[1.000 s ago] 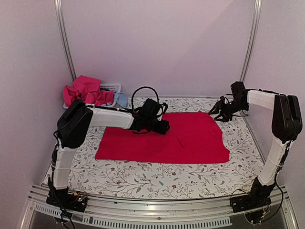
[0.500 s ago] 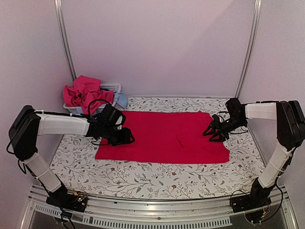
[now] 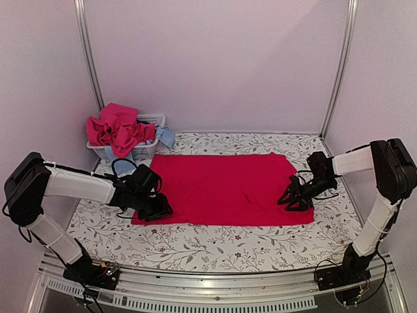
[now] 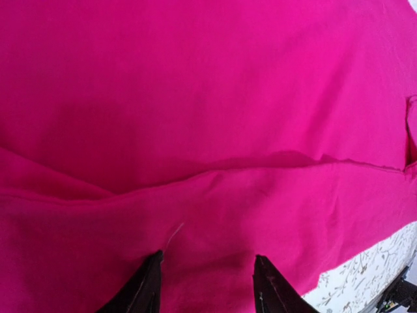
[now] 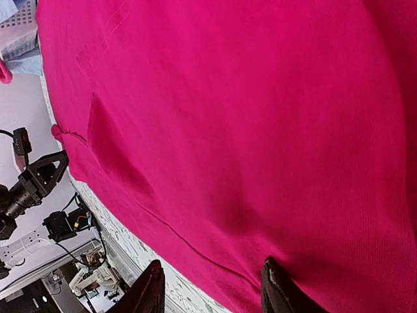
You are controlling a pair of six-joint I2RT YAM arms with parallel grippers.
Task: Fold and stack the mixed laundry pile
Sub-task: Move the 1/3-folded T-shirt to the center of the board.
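A large bright red cloth (image 3: 228, 189) lies spread flat on the floral table. It fills the left wrist view (image 4: 208, 130) and the right wrist view (image 5: 247, 130). My left gripper (image 3: 156, 208) is low at the cloth's near left corner, jaws open over the fabric (image 4: 207, 261). My right gripper (image 3: 291, 199) is low at the cloth's near right edge, jaws open over the fabric (image 5: 212, 267). The rest of the laundry pile (image 3: 118, 127), pink-magenta pieces with a light blue one (image 3: 165, 135), sits heaped in the basket at the back left.
The white slatted basket (image 3: 144, 150) stands at the back left corner. The floral table cover (image 3: 215, 244) shows in front of the cloth. Metal frame posts (image 3: 88, 59) rise at the back. The table's near rail (image 3: 215, 287) runs along the front.
Both grippers have come down and toward the near edge: the left from the cloth's middle to its near left corner, the right from the far right corner to the near right edge.
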